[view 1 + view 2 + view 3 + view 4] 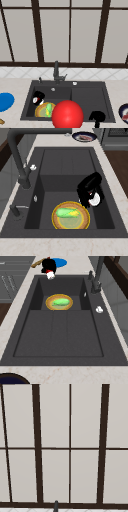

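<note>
Light: even and flat, no clear source; the window panes (pixel 53 416) glow pale at 12 o'clock
Shadows: faint; the dark sink (pixel 87 100) basin deepens toward 9 o'clock
Glare: small white glints beside the faucet (pixel 18 165)
Focus: soft throughout; edges blocky; a red ball (pixel 67 114) looms blurred at 6 o'clock

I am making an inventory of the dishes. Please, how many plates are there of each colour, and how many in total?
Yellow plate, in the sink under a green vegetable: 1
Blue plate, on the left counter: 1
Dark plate, on the right counter: 1
Total: 3
</note>
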Available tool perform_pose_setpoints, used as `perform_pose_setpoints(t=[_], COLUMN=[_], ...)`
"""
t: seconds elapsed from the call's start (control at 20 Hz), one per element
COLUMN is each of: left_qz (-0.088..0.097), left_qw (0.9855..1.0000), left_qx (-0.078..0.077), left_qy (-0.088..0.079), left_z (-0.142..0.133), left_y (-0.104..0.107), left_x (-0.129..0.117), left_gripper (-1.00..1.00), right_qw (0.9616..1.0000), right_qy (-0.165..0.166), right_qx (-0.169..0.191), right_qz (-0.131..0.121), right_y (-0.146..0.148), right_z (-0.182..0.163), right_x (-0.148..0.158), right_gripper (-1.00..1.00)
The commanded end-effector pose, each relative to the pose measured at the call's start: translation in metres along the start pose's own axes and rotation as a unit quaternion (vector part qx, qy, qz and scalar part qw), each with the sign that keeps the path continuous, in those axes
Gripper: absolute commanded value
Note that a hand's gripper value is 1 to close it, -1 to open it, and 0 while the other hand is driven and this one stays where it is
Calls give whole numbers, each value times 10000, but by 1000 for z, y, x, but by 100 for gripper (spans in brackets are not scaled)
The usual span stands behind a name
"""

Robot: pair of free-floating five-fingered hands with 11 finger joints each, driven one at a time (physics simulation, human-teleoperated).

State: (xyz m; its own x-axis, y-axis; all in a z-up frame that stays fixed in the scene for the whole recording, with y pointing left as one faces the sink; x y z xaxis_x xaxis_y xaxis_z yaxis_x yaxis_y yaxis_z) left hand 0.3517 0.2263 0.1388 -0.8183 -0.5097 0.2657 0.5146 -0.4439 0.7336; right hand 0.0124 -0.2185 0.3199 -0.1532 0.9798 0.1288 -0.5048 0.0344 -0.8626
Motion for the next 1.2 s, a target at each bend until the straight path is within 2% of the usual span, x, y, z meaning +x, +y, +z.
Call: perform_pose_setpoints(t=[0.0, 0.25, 0.45, 0.6, 0.65, 0.7, 0.75, 0.8, 0.85, 0.95, 1.1, 1.15], left_qz=[-153, -191, -242, -136, -194, -205, -214, -149, -149, -127, -66, -36], left_qw=[9981, 9954, 9927, 9901, 9916, 9962, 9962, 9962, 9951, 9958, 9957, 9948], left_qx=[-514, -812, -1029, -1285, -1196, -696, -692, -677, -695, -675, -654, -699], left_qy=[316, 466, 587, 546, 451, 472, 479, 524, 686, 598, 652, 739], left_z=[-6, -14, -19, -24, -32, -22, -24, -38, -53, -58, -76, -81], left_y=[4, 5, 6, 4, 1, 4, 3, -12, -20, -28, -44, -51], left_x=[-13, -23, -30, -22, -25, -26, -25, -30, -24, -32, -34, -37], left_gripper=[100, 100, 100, 100, 100, 100, 100, 100, 100, 100, 100, 100], right_qw=[10000, 10000, 10000, 10000, 10000, 10000, 10000, 10000, 10000, 10000, 10000, 10000], right_qy=[0, 0, 0, 0, 0, 0, 0, 0, 0, 0, 0, 0], right_qx=[0, 0, 0, 0, 0, 0, 0, 0, 0, 0, 0, 0], right_qz=[0, 0, 0, 0, 0, 0, 0, 0, 0, 0, 0, 0], right_y=[0, 0, 0, 0, 0, 0, 0, 0, 0, 0, 0, 0], right_z=[0, 0, 0, 0, 0, 0, 0, 0, 0, 0, 0, 0], right_x=[0, 0, 0, 0, 0, 0, 0, 0, 0, 0, 0, 0], right_gripper=[0, 0, 0, 0, 0, 0, 0, 0, 0, 0, 0, 0])
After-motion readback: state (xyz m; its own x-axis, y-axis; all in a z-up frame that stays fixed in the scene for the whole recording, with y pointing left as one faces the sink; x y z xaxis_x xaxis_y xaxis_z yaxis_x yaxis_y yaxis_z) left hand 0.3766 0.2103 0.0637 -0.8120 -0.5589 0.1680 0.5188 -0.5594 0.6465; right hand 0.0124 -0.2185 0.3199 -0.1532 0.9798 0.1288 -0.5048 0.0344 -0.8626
